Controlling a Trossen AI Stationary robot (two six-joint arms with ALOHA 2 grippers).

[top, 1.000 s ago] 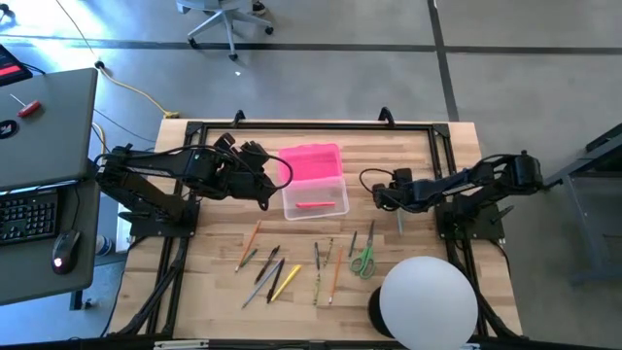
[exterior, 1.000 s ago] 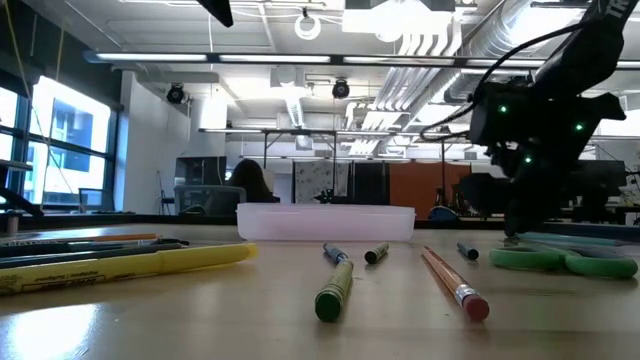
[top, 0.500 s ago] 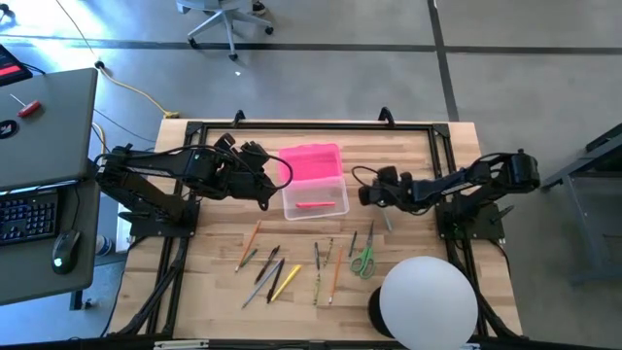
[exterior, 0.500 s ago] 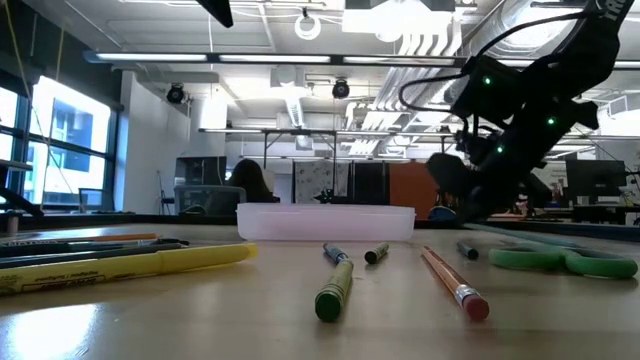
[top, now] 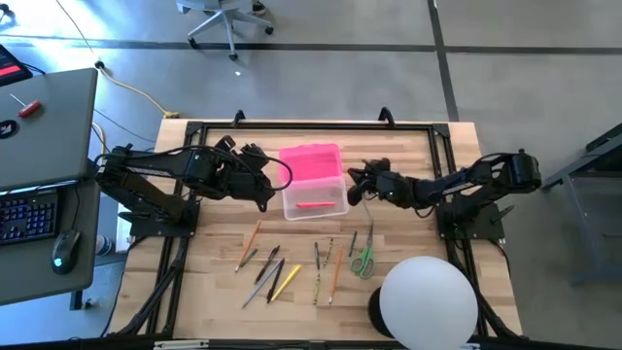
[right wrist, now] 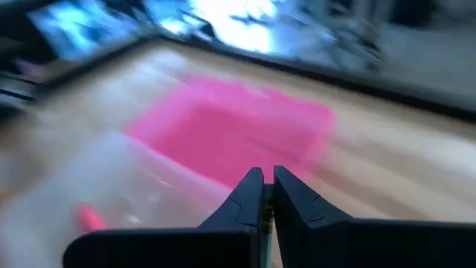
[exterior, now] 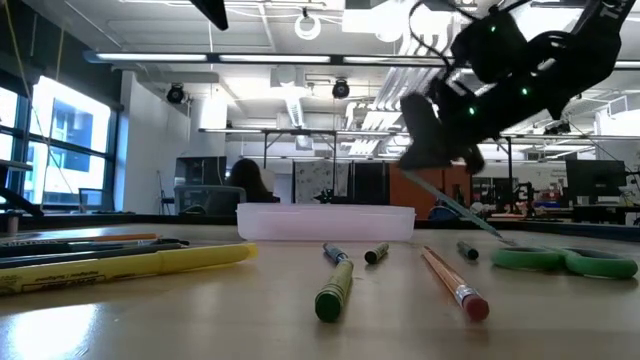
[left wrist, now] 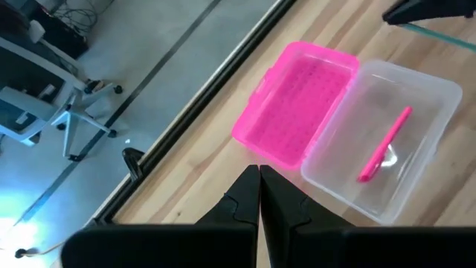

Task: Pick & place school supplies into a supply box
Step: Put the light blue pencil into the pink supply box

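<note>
The supply box (top: 316, 197) is a clear tray with its pink lid (top: 311, 162) open flat on the far side; one pink pen (left wrist: 383, 145) lies inside. My right gripper (top: 354, 187) hovers at the box's right end, shut on a thin grey-green pen (exterior: 470, 215). My left gripper (left wrist: 259, 195) is shut and holds nothing, raised just left of the box. Several pencils and pens (top: 272, 267) and the green-handled scissors (top: 364, 261) lie flat on the near half of the table. My right gripper pinches the grey-green pen near its upper end (right wrist: 265, 223) between its two fingers. The pen slants down from the gripper toward the table's right side. In the low view its lower end (exterior: 503, 237) is close above the table; whether it touches, I cannot tell.
A large white dome (top: 428, 301) stands at the table's near right corner. A black frame (top: 311, 126) runs along the table's edges. A desk with a laptop and keyboard (top: 39, 146) stands beyond the left side. Bare wood lies between the box and the loose supplies.
My right gripper has moved toward the table's left, up to the box's right end, and has risen. The grey-green pen has come with it, lifted off the table at its gripped end and now slanting. My left arm has kept still.
</note>
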